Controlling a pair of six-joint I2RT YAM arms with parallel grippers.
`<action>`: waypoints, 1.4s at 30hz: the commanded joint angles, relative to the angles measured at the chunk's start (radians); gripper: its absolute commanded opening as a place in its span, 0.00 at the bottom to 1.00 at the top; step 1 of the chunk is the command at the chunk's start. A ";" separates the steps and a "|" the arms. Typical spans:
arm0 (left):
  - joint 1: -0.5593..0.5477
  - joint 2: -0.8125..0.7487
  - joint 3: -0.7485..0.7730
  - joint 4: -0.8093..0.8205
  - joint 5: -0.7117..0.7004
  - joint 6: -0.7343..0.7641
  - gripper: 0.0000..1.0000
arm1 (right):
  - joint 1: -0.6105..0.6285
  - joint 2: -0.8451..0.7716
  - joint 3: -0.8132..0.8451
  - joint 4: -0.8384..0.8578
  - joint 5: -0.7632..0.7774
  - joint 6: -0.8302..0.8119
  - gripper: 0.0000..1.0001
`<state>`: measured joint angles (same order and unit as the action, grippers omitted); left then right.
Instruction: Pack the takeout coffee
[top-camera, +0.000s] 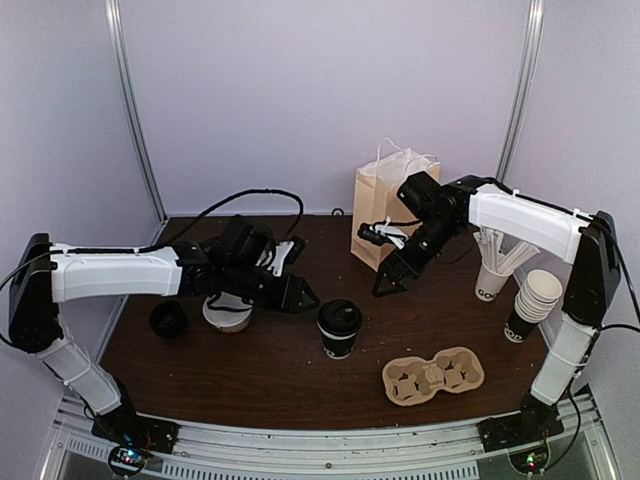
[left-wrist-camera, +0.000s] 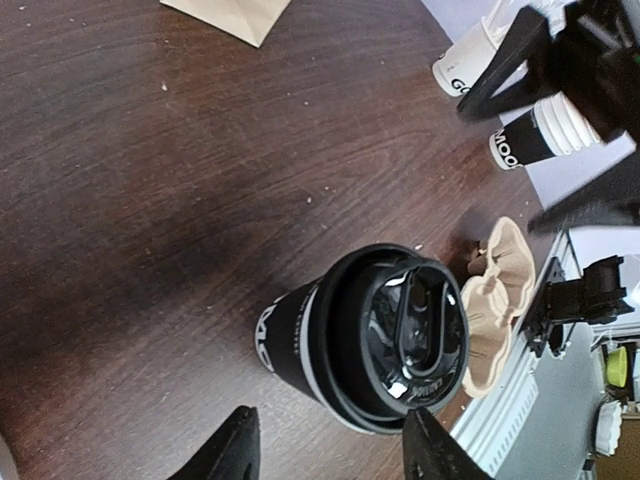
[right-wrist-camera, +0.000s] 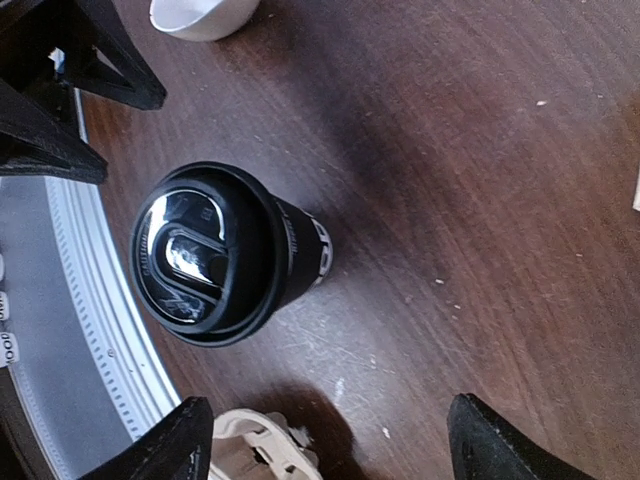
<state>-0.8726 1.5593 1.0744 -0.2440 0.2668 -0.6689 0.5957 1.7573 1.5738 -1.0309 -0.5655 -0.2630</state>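
On dark table — takeout coffee, lilac walls

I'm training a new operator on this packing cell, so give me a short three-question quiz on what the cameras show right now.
1. True or false: the takeout coffee already sits in the cardboard carrier.
2. Of the left gripper and the right gripper, which holds the takeout coffee? A) left B) right C) neither, both are open and apart from it.
3. Fill in: the brown paper bag stands toward the ___ (near/far) side of the table, as seen from the arm bases.

Key: 1 false, it stands upright on the table beside the carrier. 2 C. 3 far.
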 joint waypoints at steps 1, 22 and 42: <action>-0.006 0.036 0.046 0.054 0.067 -0.027 0.51 | -0.001 0.018 -0.066 0.130 -0.210 0.082 0.85; -0.013 0.120 0.052 0.065 0.135 -0.032 0.49 | 0.000 0.162 -0.051 0.120 -0.323 0.101 0.70; -0.012 0.128 -0.035 0.000 0.052 -0.077 0.40 | 0.001 0.215 -0.043 0.104 -0.394 0.090 0.58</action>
<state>-0.8822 1.6657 1.0821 -0.1673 0.3740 -0.7372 0.5957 1.9602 1.5269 -0.9230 -0.9649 -0.1581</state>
